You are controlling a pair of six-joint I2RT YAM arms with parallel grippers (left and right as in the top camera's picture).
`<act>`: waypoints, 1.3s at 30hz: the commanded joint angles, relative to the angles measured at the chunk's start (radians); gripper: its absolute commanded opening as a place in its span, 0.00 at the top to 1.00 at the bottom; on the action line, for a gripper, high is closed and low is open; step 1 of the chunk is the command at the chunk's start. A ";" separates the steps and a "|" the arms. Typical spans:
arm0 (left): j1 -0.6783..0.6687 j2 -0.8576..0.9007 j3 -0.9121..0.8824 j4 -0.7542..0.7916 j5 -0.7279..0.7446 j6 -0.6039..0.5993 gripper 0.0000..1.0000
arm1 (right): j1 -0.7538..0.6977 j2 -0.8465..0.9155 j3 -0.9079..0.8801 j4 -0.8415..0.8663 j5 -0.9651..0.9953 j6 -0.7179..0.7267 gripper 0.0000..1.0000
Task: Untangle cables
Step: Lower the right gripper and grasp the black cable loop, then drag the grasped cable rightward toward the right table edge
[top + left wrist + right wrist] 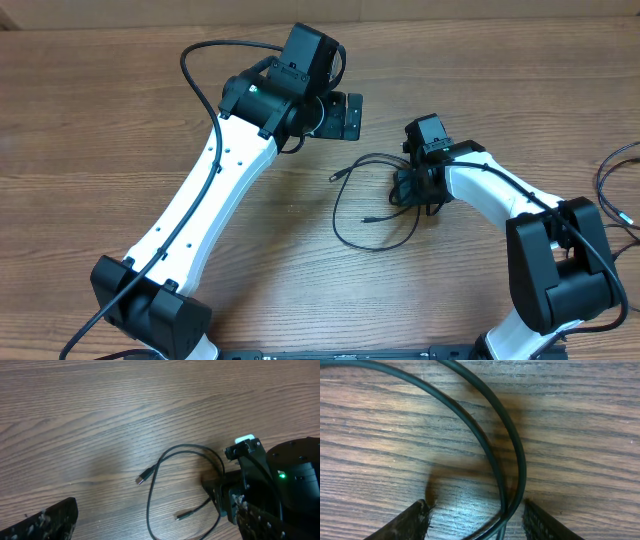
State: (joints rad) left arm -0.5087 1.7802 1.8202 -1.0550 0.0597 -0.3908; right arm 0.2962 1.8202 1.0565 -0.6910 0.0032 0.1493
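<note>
Brown wood-grain tabletop (120,120), matte, darker streaks running side to side; paler band (480,10) along its far edge

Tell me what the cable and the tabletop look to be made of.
Cable: smooth, matte black sheath, probably rubber or soft plastic, since it curves in easy loops. Tabletop: brown streaked grain with low sheen; wood or wood-look laminate.

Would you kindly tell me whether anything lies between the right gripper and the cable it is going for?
Nothing visible does. In the right wrist view, two strands of the cable lie between the open jaws of the right gripper, with only bare table around them.
</note>
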 commanded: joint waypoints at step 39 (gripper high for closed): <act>-0.002 -0.016 0.015 0.001 0.009 -0.013 0.00 | -0.084 0.129 -0.023 0.122 0.126 0.001 0.96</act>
State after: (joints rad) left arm -0.5087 1.7802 1.8202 -1.0550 0.0601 -0.3908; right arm 0.2623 1.8683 1.0809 -0.5674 0.0509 0.1497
